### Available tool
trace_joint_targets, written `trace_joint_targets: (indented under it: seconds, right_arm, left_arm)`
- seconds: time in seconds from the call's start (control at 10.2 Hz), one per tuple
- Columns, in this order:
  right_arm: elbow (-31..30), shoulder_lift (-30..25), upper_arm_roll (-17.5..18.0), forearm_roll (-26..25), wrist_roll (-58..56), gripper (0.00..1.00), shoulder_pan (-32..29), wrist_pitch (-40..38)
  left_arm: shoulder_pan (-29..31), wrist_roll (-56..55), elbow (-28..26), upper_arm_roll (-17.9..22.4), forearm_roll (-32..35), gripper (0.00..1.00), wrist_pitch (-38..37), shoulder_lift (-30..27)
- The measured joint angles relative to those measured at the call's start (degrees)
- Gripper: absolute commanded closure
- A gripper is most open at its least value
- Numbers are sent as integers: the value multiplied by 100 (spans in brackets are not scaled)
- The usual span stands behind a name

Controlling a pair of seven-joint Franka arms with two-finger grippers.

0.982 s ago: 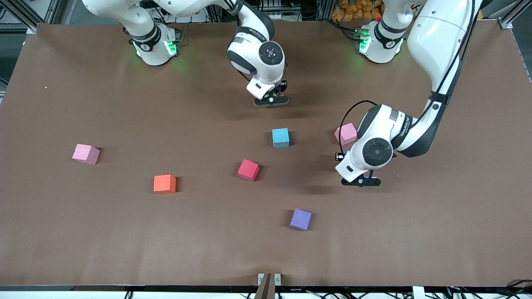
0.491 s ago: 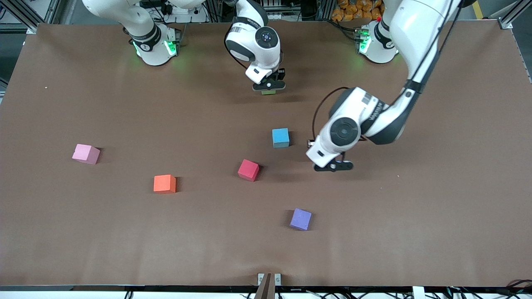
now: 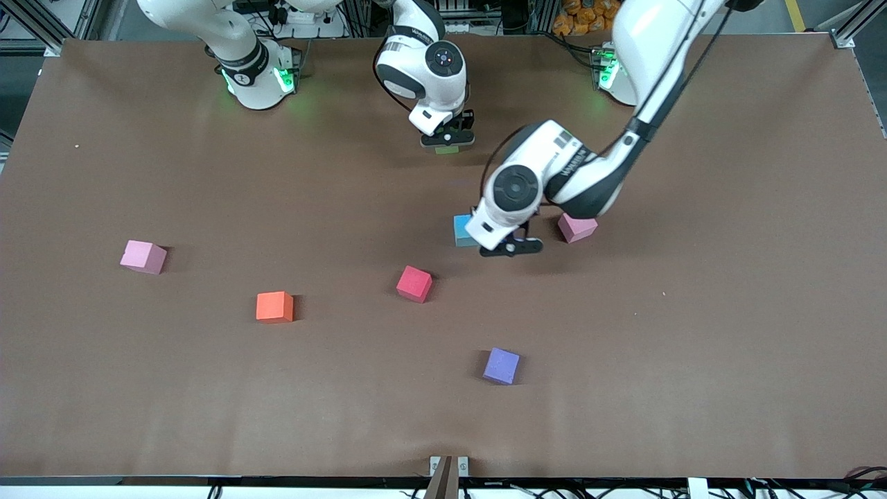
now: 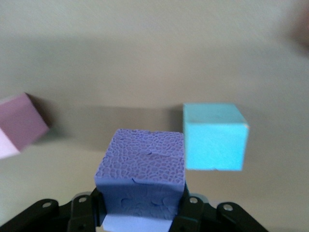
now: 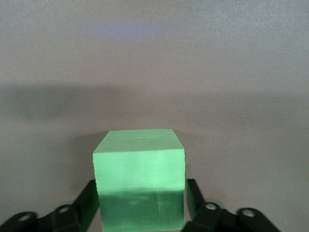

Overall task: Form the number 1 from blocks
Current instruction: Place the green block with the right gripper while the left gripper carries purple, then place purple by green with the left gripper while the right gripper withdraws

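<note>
My left gripper [image 3: 511, 247] [image 4: 141, 193] is shut on a purple block [image 4: 142, 159] and hangs low beside the light blue block [image 3: 460, 231] [image 4: 215, 137]; the hand hides the held block in the front view. A pink block [image 3: 577, 227] [image 4: 21, 123] lies toward the left arm's end of it. My right gripper [image 3: 448, 144] [image 5: 143, 186] is down at the table between the two bases. The green block [image 3: 448, 150] [image 5: 139, 159] stands between its fingers, unsqueezed, with a thin gap on one side.
Nearer the front camera lie a red block [image 3: 414, 283], an orange block [image 3: 274, 306], a second purple block [image 3: 502, 365] and, toward the right arm's end, another pink block [image 3: 143, 256]. All stand apart on the brown table [image 3: 693, 346].
The left arm has carried its purple block from beside the pink block over to the light blue one. The right gripper has sunk toward the bases with the green block and loosened.
</note>
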Motion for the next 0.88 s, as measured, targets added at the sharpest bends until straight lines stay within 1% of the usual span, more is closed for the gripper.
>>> trace_joint_targets:
  seconds: [0.2,0.29,0.49,0.69,0.79,0.88]
  right_arm:
    - [9,-132,-29,-7,0,0,-65,-70]
    - [20,-344,-31,-30,-41,0,-175,-245]
    - [53,-1035,-27,-47,-330,0,-319,-874]
    - [76,-1875,-24,-16,-582,0,-366,-1674]
    - [86,-2307,-29,119,-877,0,-527,-2073]
    - [117,-2696,-55,308,-1312,0,-814,-2398]
  left_arm:
    - [-266,-197,45,1,-9,100,0,114]
    - [-312,-204,56,2,-48,100,-10,142]
    - [-316,-204,58,6,-120,100,-104,161]
    - [-321,-204,63,5,-207,100,-127,161]
    - [-332,-204,66,3,-292,100,-134,162]
    - [-380,-204,70,-2,-385,100,-138,164]
